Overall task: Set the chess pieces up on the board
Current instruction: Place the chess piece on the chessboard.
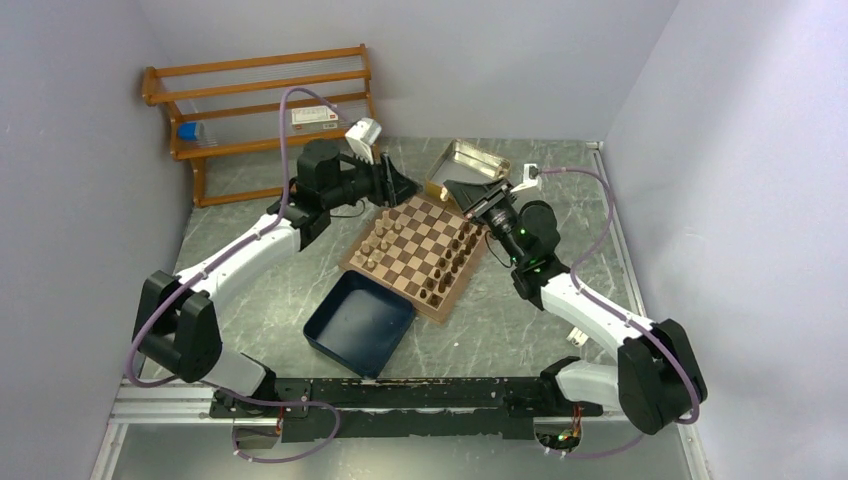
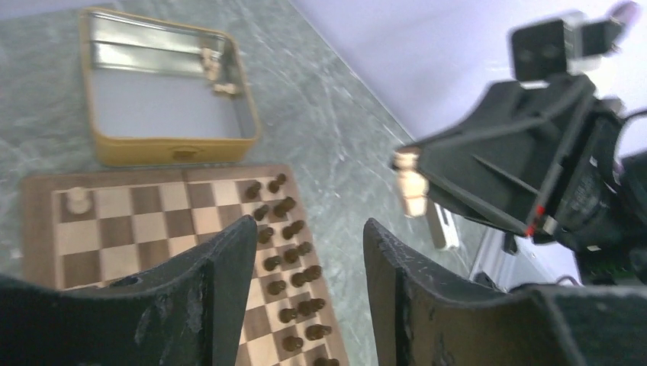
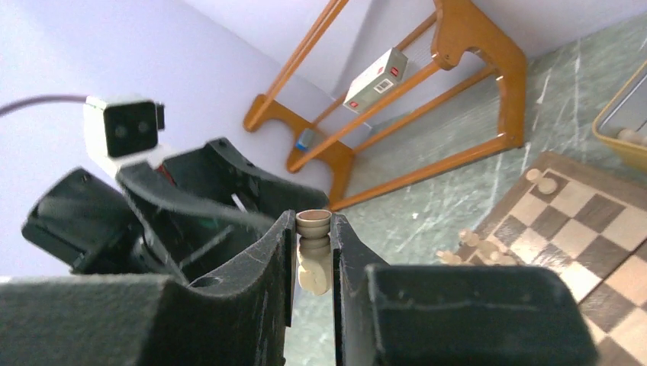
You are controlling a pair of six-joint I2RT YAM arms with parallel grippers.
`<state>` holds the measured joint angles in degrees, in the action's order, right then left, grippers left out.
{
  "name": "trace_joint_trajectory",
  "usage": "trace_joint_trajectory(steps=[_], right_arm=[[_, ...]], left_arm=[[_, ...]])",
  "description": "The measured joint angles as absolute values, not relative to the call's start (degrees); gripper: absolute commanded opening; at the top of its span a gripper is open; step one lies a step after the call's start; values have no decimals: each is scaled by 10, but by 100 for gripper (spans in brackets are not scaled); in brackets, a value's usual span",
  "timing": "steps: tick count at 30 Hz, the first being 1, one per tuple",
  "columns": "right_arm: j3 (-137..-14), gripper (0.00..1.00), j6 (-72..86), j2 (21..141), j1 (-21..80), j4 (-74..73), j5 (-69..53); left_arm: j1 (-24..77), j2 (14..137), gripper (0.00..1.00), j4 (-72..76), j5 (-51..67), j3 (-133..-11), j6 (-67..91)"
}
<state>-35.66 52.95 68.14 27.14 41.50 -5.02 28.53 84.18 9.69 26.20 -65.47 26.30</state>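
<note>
Pinching tan piece (image 3: 313,268), right pincer (image 3: 313,223), left pincer (image 2: 309,230) apart

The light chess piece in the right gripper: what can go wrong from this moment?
1. The right gripper pinches the light piece only at its fingertips, up in the air. The piece may slip, drop toward the board and topple the dark pieces standing in rows there.
2. The left gripper hangs open, very close and opposite. The two grippers could bump, which might knock the piece loose.
</note>
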Motion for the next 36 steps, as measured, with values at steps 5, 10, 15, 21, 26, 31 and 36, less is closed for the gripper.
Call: trace_joint_trajectory(steps=[5,10,15,21,26,31,36], right_arm=[[-368,0,619,708,271,430,-38],[-374,0,661,712,272,441,-32],[-374,1,684,715,272,454,-32],[-374,1,689,719,272,460,-32],[-374,1,692,725,272,467,-32],[-374,1,696,732,272,473,-32],[-374,1,696,735,273,473,-27]], left_arm=[[331,849,61,121,278,-653,242],[359,849,61,159,278,-648,232],[367,864,58,177,276,-649,223],[368,893,51,187,268,-651,223],[368,894,54,198,264,-651,223],[368,894,57,213,264,-651,223],[368,893,57,234,264,-651,223]])
